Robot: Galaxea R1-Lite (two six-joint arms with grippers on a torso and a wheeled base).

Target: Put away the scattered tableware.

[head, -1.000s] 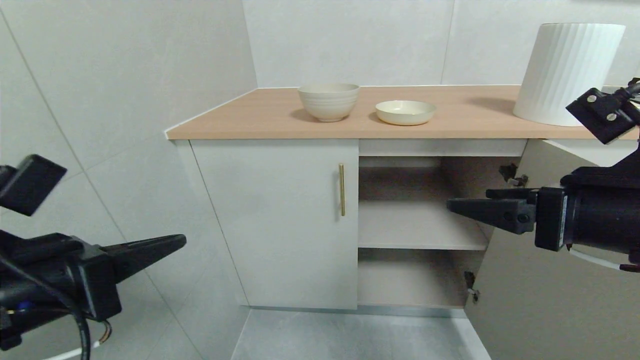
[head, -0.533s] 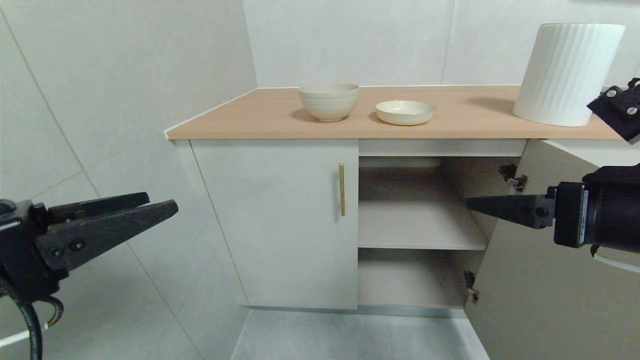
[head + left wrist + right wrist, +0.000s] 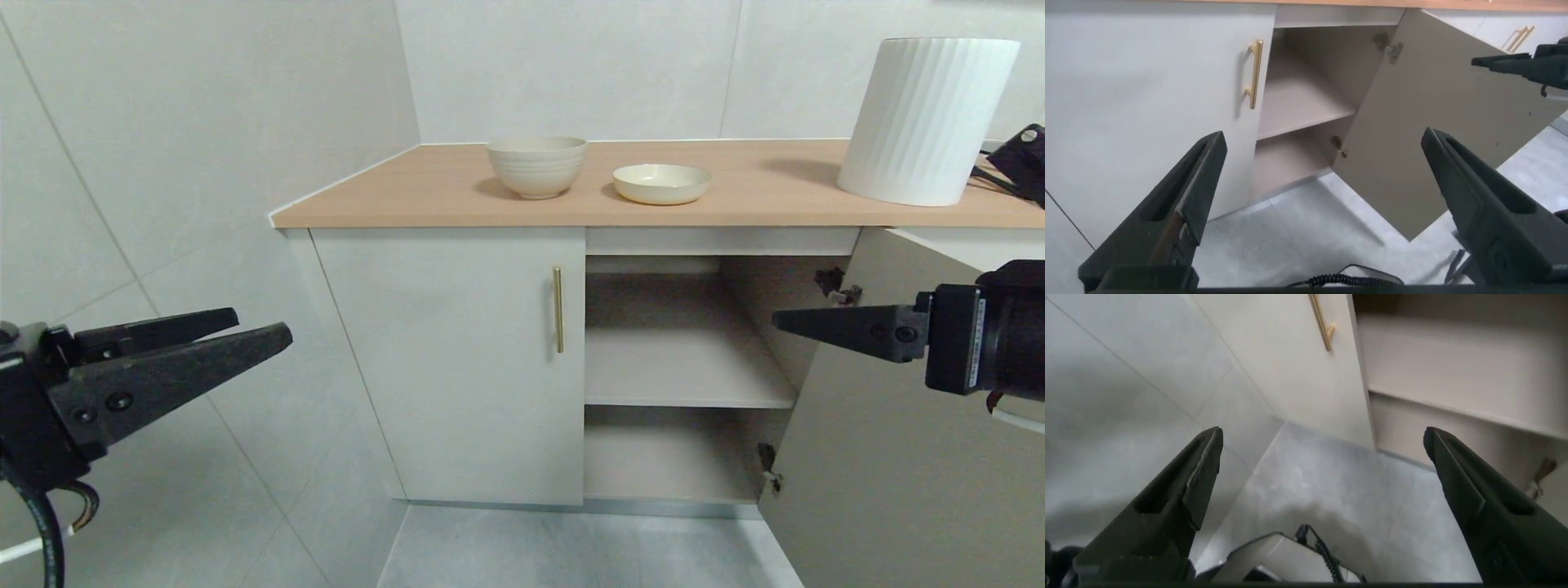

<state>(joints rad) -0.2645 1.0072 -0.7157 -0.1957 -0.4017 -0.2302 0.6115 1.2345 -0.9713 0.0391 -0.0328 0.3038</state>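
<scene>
Bowl [image 3: 536,166] and plate [image 3: 661,183] unmoved; right hand [image 3: 781,320] farther right than before.

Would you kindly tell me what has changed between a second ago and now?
The right gripper drew back toward the robot's right, away from the open cupboard. The left gripper rose and opened. The bowl, the plate and the cupboard stayed as they were.

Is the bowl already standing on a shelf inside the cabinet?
No, the bowl stands on the countertop, left of the shallow dish.
</scene>
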